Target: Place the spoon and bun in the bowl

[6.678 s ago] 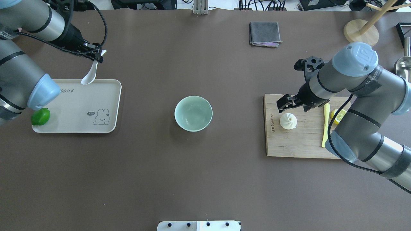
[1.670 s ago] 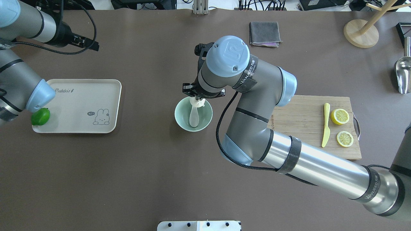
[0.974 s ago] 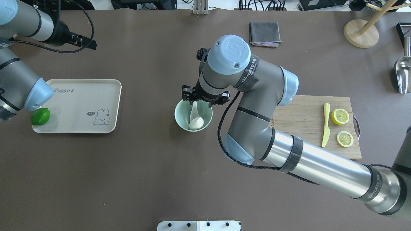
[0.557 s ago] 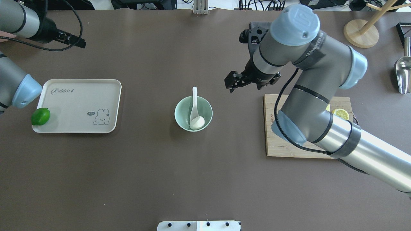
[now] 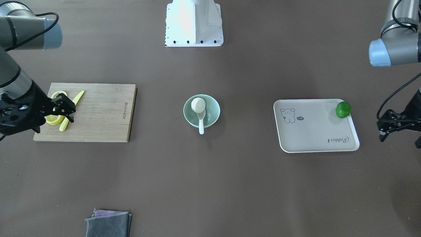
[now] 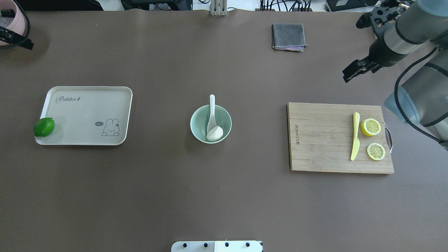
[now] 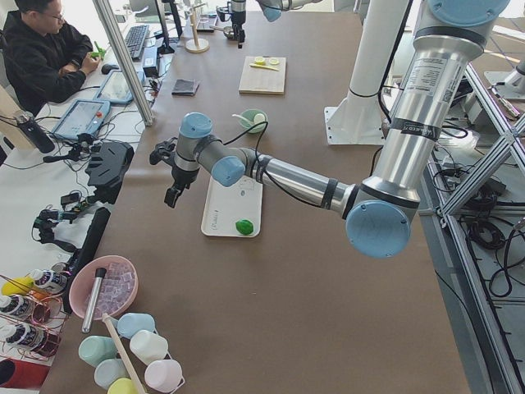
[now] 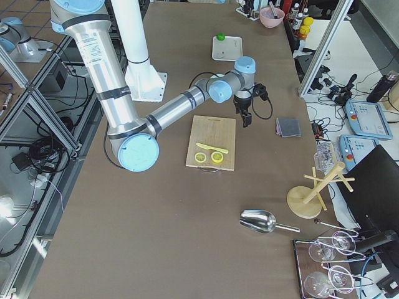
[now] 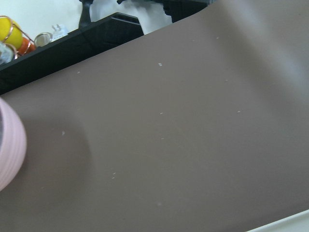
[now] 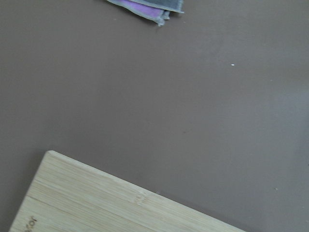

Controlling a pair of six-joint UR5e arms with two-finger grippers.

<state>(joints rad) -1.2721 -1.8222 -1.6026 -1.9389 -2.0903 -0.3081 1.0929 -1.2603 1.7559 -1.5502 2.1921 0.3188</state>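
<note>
Both pieces look delivered: at the centre of the bench (image 6: 224,196) the one bowl (image 6: 197,122) holds the one bun (image 6: 215,133), lying on the scoop of the one spoon (image 6: 211,105), whose handle leans over the far rim. I judge that only parking the arms remains. By the right edge, one board (image 6: 322,140) carries one knife (image 6: 355,136) and two lemon halves (image 6: 370,127); by the left edge sits one tray (image 6: 84,115) with one lime (image 6: 44,127). Further back, the right hand (image 5: 52,121) and left hand (image 5: 399,136) hang empty, fingers apart; one cloth (image 6: 288,36) lies at the far edge

tray (image 6: 84,112): lime (image 6: 44,127) at edge | cutting board (image 6: 322,140): yellow knife (image 6: 354,136), lemon halves (image 6: 370,127) | grey cloth (image 6: 288,36)
</note>
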